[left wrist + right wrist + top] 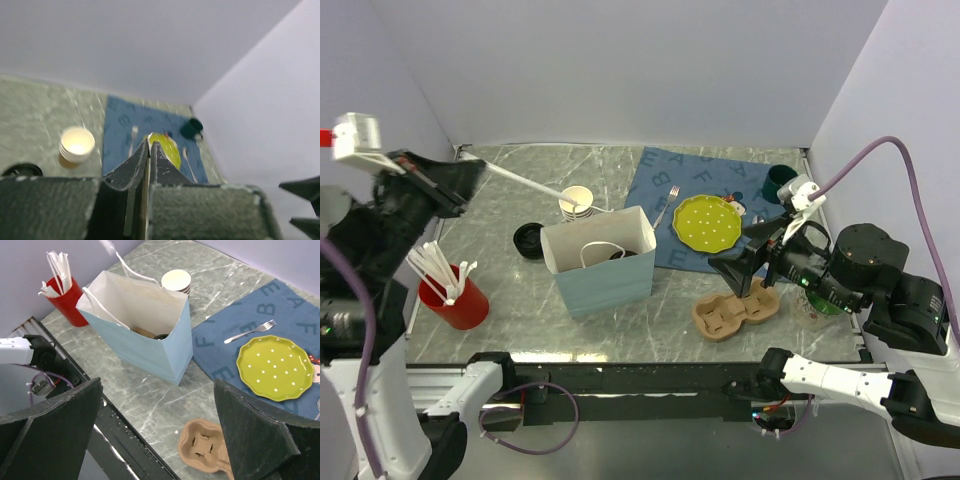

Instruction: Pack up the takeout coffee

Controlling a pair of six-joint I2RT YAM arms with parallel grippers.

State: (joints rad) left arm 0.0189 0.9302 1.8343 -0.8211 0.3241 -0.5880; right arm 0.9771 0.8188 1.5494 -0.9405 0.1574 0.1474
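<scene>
The left gripper is pinched tight on a thin white paper-wrapped straw, and the straw points toward the pale blue paper bag. The right gripper hangs empty with its jaws wide apart, above the brown moulded-pulp cup carrier. The takeout coffee, a small brown paper cup with a round black plastic lid, sits at the bottom of that bag.
</scene>
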